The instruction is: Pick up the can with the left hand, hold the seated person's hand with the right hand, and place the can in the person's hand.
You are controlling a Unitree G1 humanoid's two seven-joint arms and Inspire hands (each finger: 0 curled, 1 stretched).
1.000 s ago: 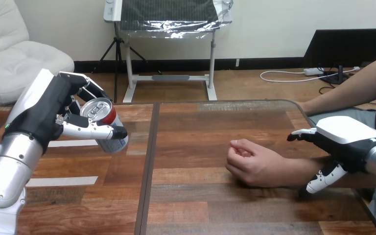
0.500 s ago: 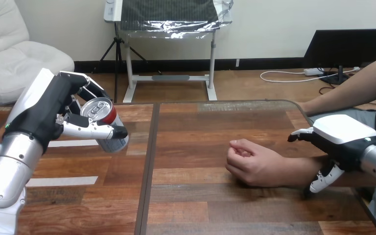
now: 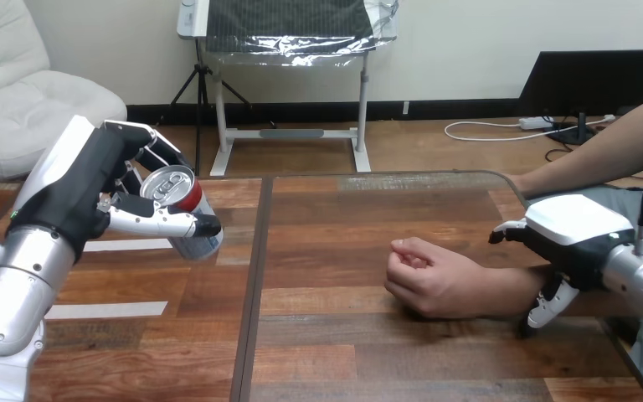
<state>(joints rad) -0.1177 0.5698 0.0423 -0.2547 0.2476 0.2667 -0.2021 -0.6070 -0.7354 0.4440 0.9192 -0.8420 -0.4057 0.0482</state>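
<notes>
My left hand (image 3: 79, 197) is raised over the table's left part, fingers and thumb curled round a silver and red can (image 3: 182, 213). The can is tilted, its top facing me. The person's hand (image 3: 427, 276) rests on the table (image 3: 335, 335) right of centre as a loose fist, forearm running off to the right. My right hand (image 3: 573, 234) lies over that forearm just behind the wrist. Its fingers reach along the far side and its thumb curls down the near side.
A dark seam (image 3: 254, 285) runs front to back between the table's two panels. The table's rounded far right corner (image 3: 506, 180) lies behind the person's arm. Bare wood stretches between the can and the person's fist.
My right hand has slid a little to the left along the person's forearm and settled lower on it. The left hand's fingers have shifted slightly round the can; the person's fist stays put.
</notes>
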